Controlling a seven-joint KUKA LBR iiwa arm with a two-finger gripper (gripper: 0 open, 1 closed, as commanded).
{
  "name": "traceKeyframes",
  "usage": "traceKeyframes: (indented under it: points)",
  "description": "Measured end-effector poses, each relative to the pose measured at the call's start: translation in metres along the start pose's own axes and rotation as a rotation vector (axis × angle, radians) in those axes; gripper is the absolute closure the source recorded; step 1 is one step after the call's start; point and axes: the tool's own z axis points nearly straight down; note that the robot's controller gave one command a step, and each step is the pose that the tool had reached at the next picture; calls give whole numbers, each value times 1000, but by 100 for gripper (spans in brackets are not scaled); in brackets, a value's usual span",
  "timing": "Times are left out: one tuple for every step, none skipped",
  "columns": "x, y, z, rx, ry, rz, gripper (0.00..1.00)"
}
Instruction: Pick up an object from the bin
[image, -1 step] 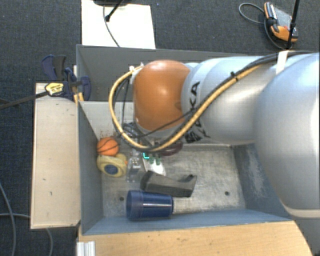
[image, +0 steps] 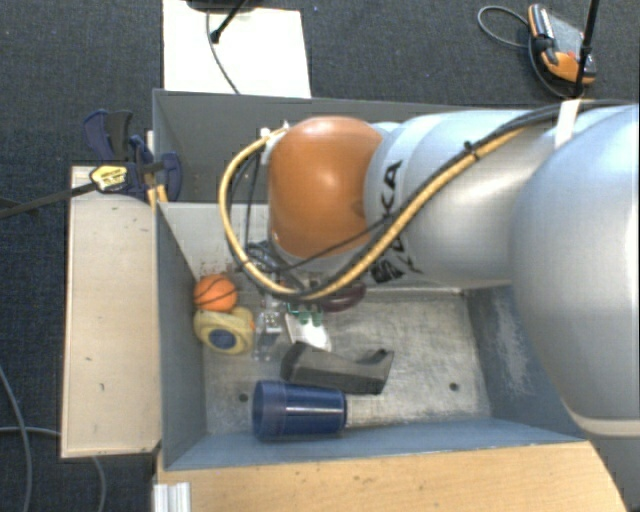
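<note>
My gripper (image: 272, 328) is low over the bin floor near the left wall, mostly hidden beneath the arm's wrist. Just left of it lies a yellowish tape roll (image: 224, 331), and an orange mini basketball (image: 215, 293) rests behind that roll in the back-left corner. A small green and white thing (image: 306, 318) peeks out at the gripper's right side. A black angled piece (image: 336, 371) lies just in front of the gripper. I cannot make out anything held.
A dark blue cup (image: 298, 410) lies on its side against the front wall. The arm and its orange cover hang over the back half of the bin. Bare floor shows to the right of the black piece.
</note>
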Motion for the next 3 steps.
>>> traceKeyframes:
  points:
    - [-7, 2, 89, -6, -24, 62, 100]
    - [-7, 2, 89, -7, -24, 62, 100]
    - [-3, -9, -100, 1, 2, -122, 100]
